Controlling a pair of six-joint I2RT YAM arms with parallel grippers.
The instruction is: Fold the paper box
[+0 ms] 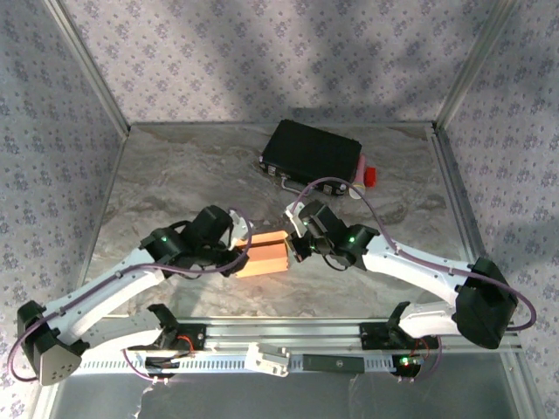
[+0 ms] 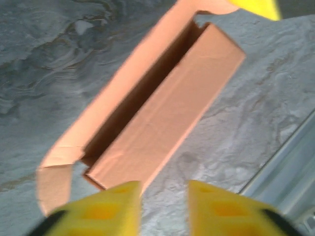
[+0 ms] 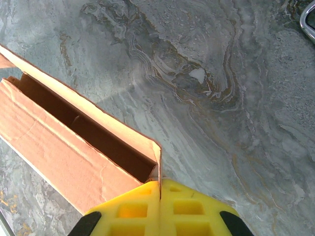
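Observation:
The paper box [image 1: 269, 255] is salmon-pink cardboard, partly formed, held up off the marble table between my two grippers. In the left wrist view the paper box [image 2: 167, 113] is a long open trough with a loose flap at its near left end. My left gripper [image 2: 165, 189] is open just short of the box's near corner, with bare table between its yellow fingers. In the right wrist view my right gripper [image 3: 160, 183] is shut on the thin end wall of the paper box [image 3: 54, 152], at its corner. In the top view the left gripper [image 1: 238, 253] is at the box's left end and the right gripper [image 1: 293, 249] at its right end.
A black hard case [image 1: 312, 150] with a red-and-white object [image 1: 370, 175] beside it lies at the back of the table. A metal rail [image 2: 290, 162] runs along the near edge. Patterned walls enclose the table on three sides.

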